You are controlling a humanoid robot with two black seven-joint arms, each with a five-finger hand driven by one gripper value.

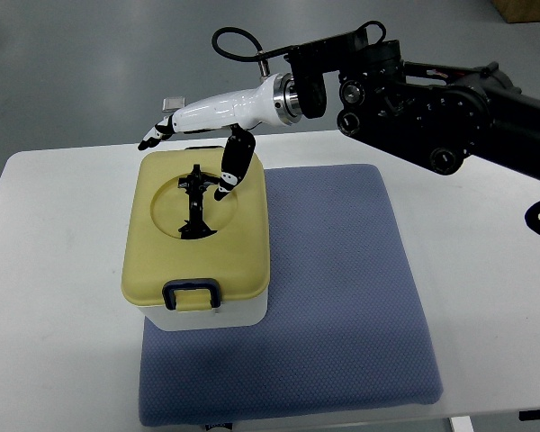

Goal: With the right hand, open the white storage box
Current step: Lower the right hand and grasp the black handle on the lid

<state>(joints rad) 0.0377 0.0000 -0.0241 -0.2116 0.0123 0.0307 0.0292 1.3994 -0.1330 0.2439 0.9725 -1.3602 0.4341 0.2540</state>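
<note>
The white storage box (218, 315) stands on the left part of a blue mat, its cream-yellow lid (198, 252) down with a dark blue latch (192, 295) at the near edge. A black handle (194, 200) lies in the lid's round recess. My right hand (193, 135) reaches in from the right on a black arm and hovers over the lid's far edge. Its fingers (158, 131) stretch out to the left along that edge, and the thumb (234, 166) points down toward the lid beside the recess. It holds nothing.
The blue mat (342, 297) covers the middle of the white table (54, 297). The black right arm (432, 99) spans the far right above the table. A small grey object (173, 103) sits at the table's far edge behind the hand.
</note>
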